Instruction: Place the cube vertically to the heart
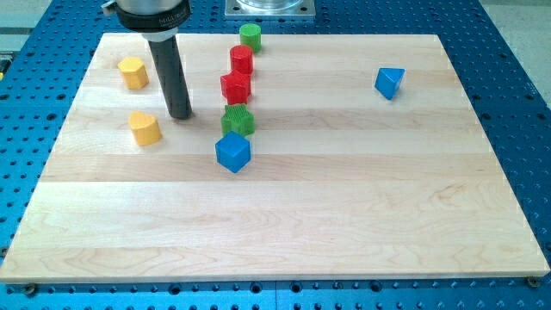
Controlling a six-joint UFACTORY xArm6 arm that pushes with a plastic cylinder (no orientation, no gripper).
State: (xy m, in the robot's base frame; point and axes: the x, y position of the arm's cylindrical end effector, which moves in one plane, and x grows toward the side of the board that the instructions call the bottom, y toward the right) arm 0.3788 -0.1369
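Observation:
A blue cube (232, 152) lies left of the board's middle. A yellow block (145, 127), which looks heart-shaped, lies to its left near the board's left side. My tip (180, 115) rests on the board between them, just right of and slightly above this yellow block. It is up and to the left of the blue cube and touches neither.
A second yellow block (133, 73) lies near the top left. A green block (238, 120) touches the cube's top. Above it stand a red block (235, 87), a red cylinder (241, 59) and a green cylinder (250, 35). Another blue block (389, 83) lies at the upper right.

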